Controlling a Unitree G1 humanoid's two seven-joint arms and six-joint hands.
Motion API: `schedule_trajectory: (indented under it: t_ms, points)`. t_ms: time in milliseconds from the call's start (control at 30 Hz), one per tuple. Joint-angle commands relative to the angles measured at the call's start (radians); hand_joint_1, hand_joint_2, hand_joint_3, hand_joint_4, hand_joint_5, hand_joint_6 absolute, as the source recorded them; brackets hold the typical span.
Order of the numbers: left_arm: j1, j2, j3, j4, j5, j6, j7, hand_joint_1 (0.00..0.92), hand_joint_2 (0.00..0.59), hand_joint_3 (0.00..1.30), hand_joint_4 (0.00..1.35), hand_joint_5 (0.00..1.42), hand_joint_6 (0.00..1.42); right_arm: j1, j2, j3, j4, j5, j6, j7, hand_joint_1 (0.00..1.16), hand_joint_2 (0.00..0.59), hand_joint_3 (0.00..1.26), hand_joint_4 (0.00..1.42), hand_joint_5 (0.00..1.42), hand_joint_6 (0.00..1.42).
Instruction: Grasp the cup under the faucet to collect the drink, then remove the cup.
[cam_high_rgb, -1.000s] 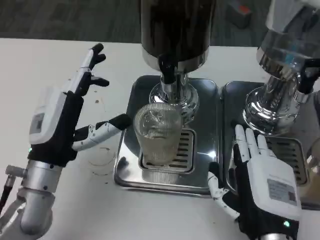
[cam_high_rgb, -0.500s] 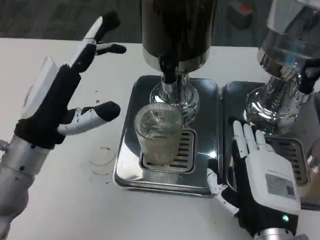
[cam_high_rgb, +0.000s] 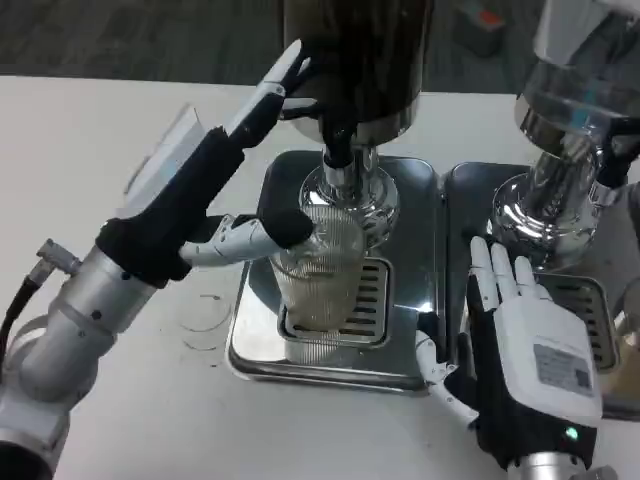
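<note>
A clear ribbed cup (cam_high_rgb: 318, 280) stands upright on the grate of a steel drip tray (cam_high_rgb: 256, 345), right under the black faucet (cam_high_rgb: 337, 142) of a dark drink dispenser (cam_high_rgb: 355, 50). My left hand (cam_high_rgb: 205, 185) reaches in from the left with its fingers spread. Its long fingers lie against the dispenser's lower rim beside the faucet, and its black-tipped thumb sits at the cup's left rim. It holds nothing. My right hand (cam_high_rgb: 528, 350) hovers flat and open, palm down, at the tray's right front corner, apart from the cup.
A second, silver dispenser (cam_high_rgb: 565, 150) stands on its own tray (cam_high_rgb: 468, 190) at the right, just behind my right hand. Faint ring marks (cam_high_rgb: 203, 315) stain the white table left of the tray. Bare table stretches to the left and front.
My left arm has swung right and forward, from beside the tray to the dispenser, bringing its thumb to the cup's rim. The cup and my right hand have stayed put.
</note>
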Motion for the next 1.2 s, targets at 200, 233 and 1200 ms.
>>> schedule_trajectory:
  t_ms: [200, 233, 1200]
  points:
    - [-0.021, -0.025, 0.003, 0.01, 0.02, -0.011, -0.066, 0.0, 0.087, 0.0, 0.03, 0.28, 0.21, 0.02, 0.025, -0.009, -0.006, 0.001, 0.016, -0.03, 0.32, 0.496, 0.0, 0.0, 0.0, 0.1]
    - [-0.019, -0.025, 0.002, 0.005, 0.021, -0.014, -0.069, 0.0, 0.088, 0.0, 0.04, 0.28, 0.22, 0.021, 0.025, -0.01, -0.007, 0.001, 0.016, -0.031, 0.32, 0.496, 0.0, 0.0, 0.0, 0.1]
    - [0.013, 0.069, 0.018, -0.14, 0.565, -0.04, 0.265, 0.0, 0.096, 0.08, 0.1, 0.34, 0.25, -0.005, 0.018, -0.028, 0.01, 0.027, 0.001, -0.021, 0.32, 0.496, 0.0, 0.0, 0.0, 0.1]
